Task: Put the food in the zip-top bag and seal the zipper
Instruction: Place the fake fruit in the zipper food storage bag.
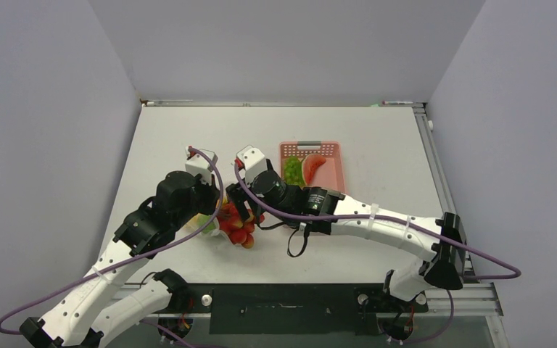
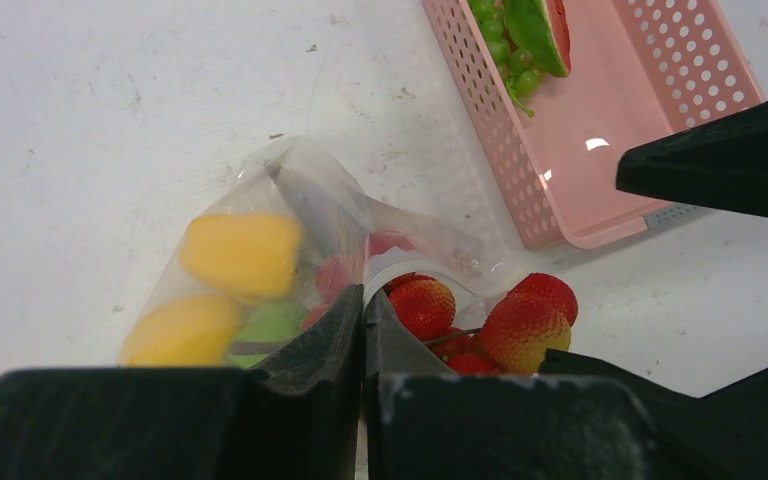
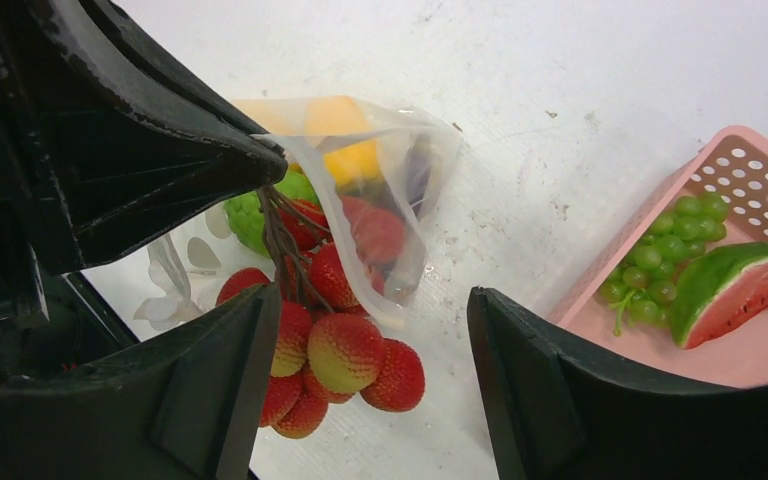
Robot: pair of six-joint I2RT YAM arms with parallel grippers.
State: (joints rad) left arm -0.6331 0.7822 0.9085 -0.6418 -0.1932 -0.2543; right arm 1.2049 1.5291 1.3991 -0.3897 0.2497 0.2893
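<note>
A: Left pincer pressed together on the mouth edge of the bag. The bag's mouth is held up above the table. Right pincer spread, a finger either side of the red fruit bunch.
B: Bunch in?
A: Half. Lower fruits hang outside the mouth. Yellow pepper and green piece are inside.
B: Handling?
A: Film thin, limp, likely slippery, so grip it at the rim. Fruit looks light and hard. Beyond, the pink basket holds grapes and a melon slice.
B: Writing?
A: None readable.
</note>
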